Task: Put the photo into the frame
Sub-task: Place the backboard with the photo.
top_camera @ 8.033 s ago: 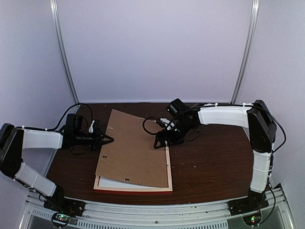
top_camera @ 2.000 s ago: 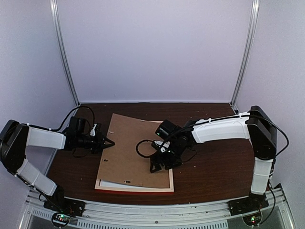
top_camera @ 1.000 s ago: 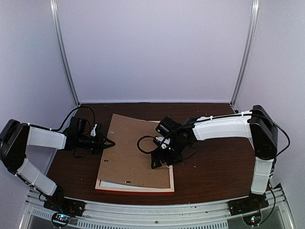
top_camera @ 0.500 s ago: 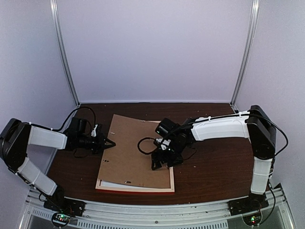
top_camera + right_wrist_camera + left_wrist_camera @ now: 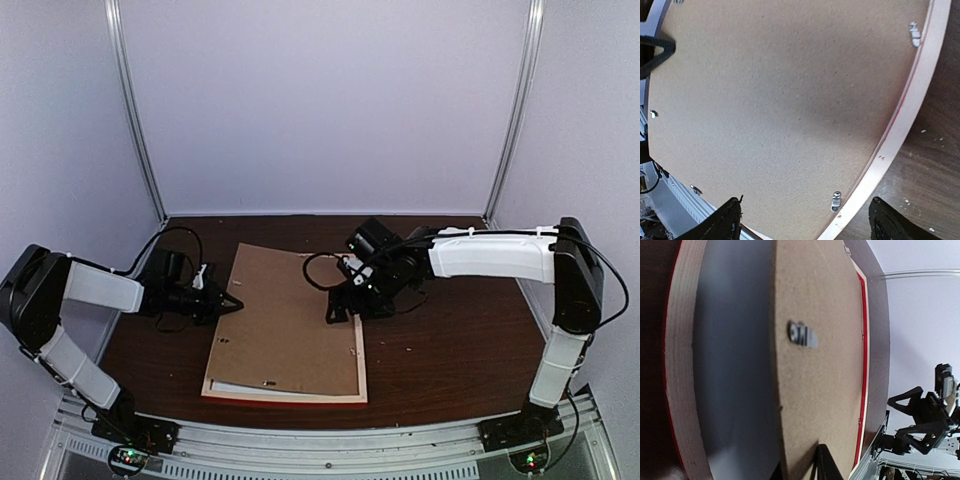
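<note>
The frame (image 5: 290,397) lies face down on the table, showing pale wood rails with a red edge (image 5: 682,365) (image 5: 910,115). A brown backing board (image 5: 290,320) (image 5: 820,390) (image 5: 765,100) covers its opening. The photo is hidden under the board; only a grey-white sheet shows below the raised left edge, and I cannot tell what it is. My left gripper (image 5: 232,303) (image 5: 799,471) is slightly open at the board's left edge. My right gripper (image 5: 342,308) (image 5: 807,225) hangs open over the board's right side, beside the frame's right rail, with nothing between its fingers.
Small metal clips (image 5: 835,201) sit along the board's edge and a hanger plate (image 5: 801,334) sits on its back. The dark brown table (image 5: 450,350) is bounded by lilac walls with two metal poles (image 5: 140,150). An aluminium rail (image 5: 330,440) runs along the near edge.
My right gripper has moved away from the middle of the board's right side toward the far right corner, still open. The board lies flatter. The left gripper has barely moved.
</note>
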